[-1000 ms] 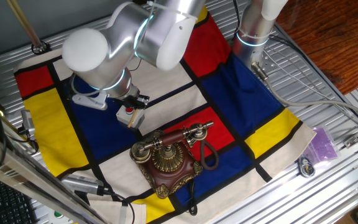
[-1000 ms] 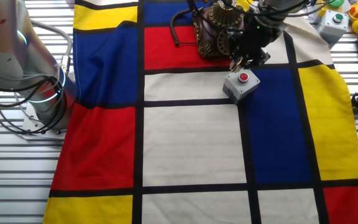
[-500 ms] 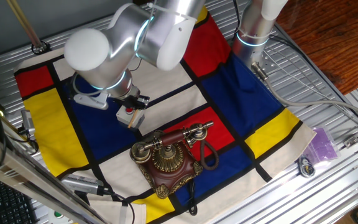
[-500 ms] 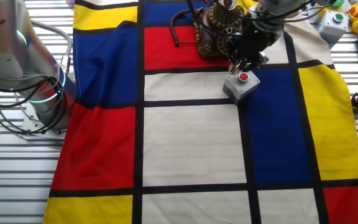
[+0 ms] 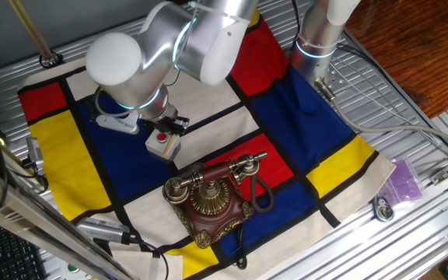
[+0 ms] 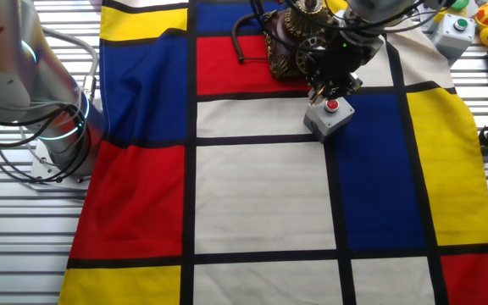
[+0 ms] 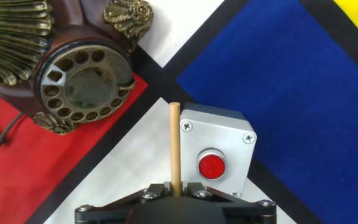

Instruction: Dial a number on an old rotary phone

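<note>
Gripper (image 7: 175, 186) jaws pinching thin wooden stick (image 7: 175, 146) (tip beside grey button box (image 7: 217, 152)); steer tip toward old rotary phone (image 7: 73, 68) dial hole, avoid box.

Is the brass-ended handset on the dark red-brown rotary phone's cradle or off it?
On the cradle. The brass-ended handset lies across the top of the dark red-brown rotary phone, above its brass dial; the black cord hangs beside the base.

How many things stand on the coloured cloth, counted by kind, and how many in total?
Rotary phone: 1
Grey box with a red button: 1
Total: 2
The tool holds a thin wooden stick above the cloth.
</note>
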